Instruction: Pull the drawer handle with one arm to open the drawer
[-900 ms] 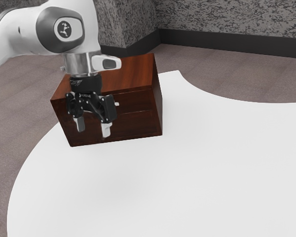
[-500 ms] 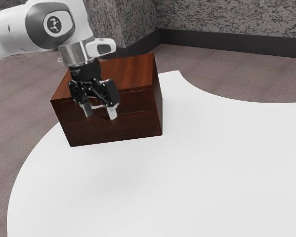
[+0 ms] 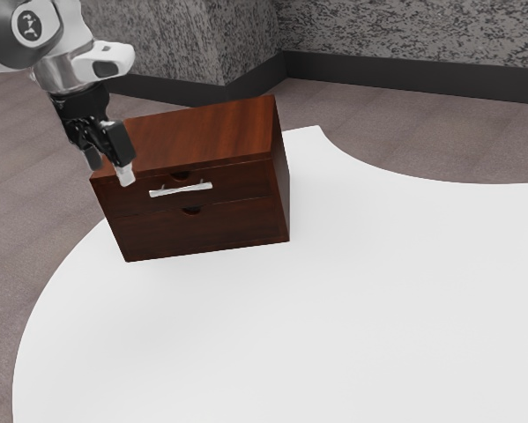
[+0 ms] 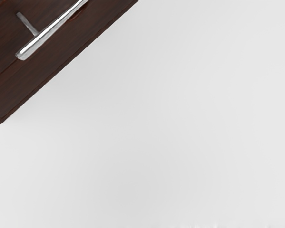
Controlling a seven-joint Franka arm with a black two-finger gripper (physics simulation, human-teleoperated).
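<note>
A dark wooden cabinet [image 3: 237, 141] with two drawers stands on the white table [image 3: 334, 291]. A thin silver handle [image 3: 181, 189] lies across the upper drawer front, which sits flush with the cabinet. My black gripper [image 3: 108, 167] hangs open at the cabinet's upper corner toward the exterior view's left, beside the handle's end and holding nothing. In the wrist view the handle [image 4: 47, 31] shows as a silver bar standing off the dark drawer front [image 4: 33, 71], with the white table [image 4: 180, 142] beyond.
Grey carpet [image 3: 440, 123] surrounds the rounded table edge, and a speckled wall [image 3: 405, 31] with a dark skirting runs behind. The table spreads wide in front of the cabinet and toward the exterior view's right.
My hand has risen and swung toward the exterior view's left, from in front of the drawer fronts to the cabinet's upper left corner. The handle now shows uncovered. The drawer has not moved.
</note>
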